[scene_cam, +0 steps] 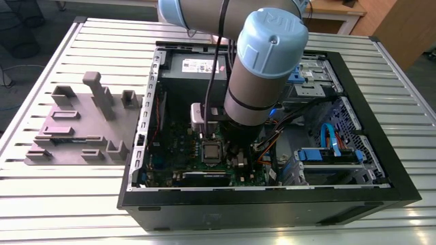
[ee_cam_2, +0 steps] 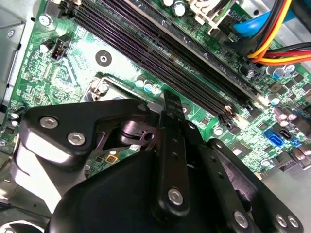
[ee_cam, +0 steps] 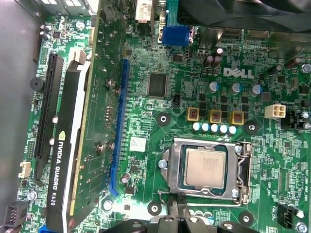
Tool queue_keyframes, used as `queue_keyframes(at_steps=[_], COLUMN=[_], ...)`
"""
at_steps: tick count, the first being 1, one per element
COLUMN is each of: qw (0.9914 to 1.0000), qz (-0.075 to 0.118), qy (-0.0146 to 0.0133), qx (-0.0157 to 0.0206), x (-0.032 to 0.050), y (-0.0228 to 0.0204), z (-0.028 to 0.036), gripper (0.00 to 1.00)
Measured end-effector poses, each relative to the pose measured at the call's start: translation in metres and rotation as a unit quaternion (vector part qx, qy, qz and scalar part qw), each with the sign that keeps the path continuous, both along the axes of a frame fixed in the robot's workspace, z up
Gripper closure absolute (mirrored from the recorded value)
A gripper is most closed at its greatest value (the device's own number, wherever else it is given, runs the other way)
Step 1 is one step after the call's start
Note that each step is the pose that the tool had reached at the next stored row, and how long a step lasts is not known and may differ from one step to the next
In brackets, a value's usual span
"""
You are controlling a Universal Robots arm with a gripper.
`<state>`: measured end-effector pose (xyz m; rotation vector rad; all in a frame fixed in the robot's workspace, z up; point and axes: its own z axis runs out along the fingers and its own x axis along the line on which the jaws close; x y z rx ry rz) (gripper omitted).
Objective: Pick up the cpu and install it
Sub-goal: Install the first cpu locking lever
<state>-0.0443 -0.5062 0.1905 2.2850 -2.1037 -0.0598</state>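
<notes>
The cpu (ee_cam: 205, 168) is a flat silver square lying inside the metal-framed socket (ee_cam: 241, 171) on the green motherboard; the socket frame is closed around it. In the exterior view the cpu (scene_cam: 212, 151) shows as a small grey square near the board's middle. My gripper (ee_cam: 178, 204) hangs just beside the socket's edge, shut, with nothing between its fingers. Its black body (ee_cam_2: 160, 194) hovers low over the board, and one finger (ee_cam_2: 171, 126) points at the socket corner. My gripper (scene_cam: 235, 150) is inside the case, just to the cpu's right in the exterior view.
The black computer case (scene_cam: 272, 204) lies open on a slatted metal table. A mauve-grey tray (scene_cam: 75, 127) with upright blocks stands at the exterior view's left. A graphics card (ee_cam: 73, 145), memory slots (ee_cam_2: 146, 43) and coloured cables (ee_cam_2: 272, 43) crowd the board around the socket.
</notes>
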Motion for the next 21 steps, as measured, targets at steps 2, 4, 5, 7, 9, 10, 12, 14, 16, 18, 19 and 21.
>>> queue_keyframes(at_steps=[2,4,5,7,9,10,12,14,16,18,19,21], qw=[1.0,1.0,1.0,1.0,1.0,1.0,1.0,1.0,1.0,1.0,1.0,1.0], qz=[0.0,0.0,0.0,0.0,0.0,0.0,0.0,0.0,0.0,0.0,0.0,0.0], qy=[0.0001,0.0001,0.0001,0.0002,0.0002,0.0001,0.0002,0.0001,0.0001,0.0001,0.0002,0.0002], qx=[-0.0002,-0.0003,-0.0002,-0.0003,-0.0003,-0.0002,-0.0003,-0.0002,-0.0002,-0.0002,-0.0002,-0.0002], x=[0.0,0.0,0.0,-0.0001,-0.0001,-0.0001,-0.0001,0.0,0.0,-0.0001,0.0,0.0], y=[0.0,-0.0001,-0.0001,-0.0001,-0.0001,-0.0001,-0.0001,-0.0001,-0.0001,-0.0001,-0.0001,-0.0001], z=[0.003,0.0064,0.0081,0.0122,0.0162,0.0188,0.0242,0.0291,0.0304,0.0306,0.0307,0.0307], gripper=[0.9,0.9,0.9,0.9,0.9,0.9,0.9,0.9,0.9,0.9,0.9,0.9])
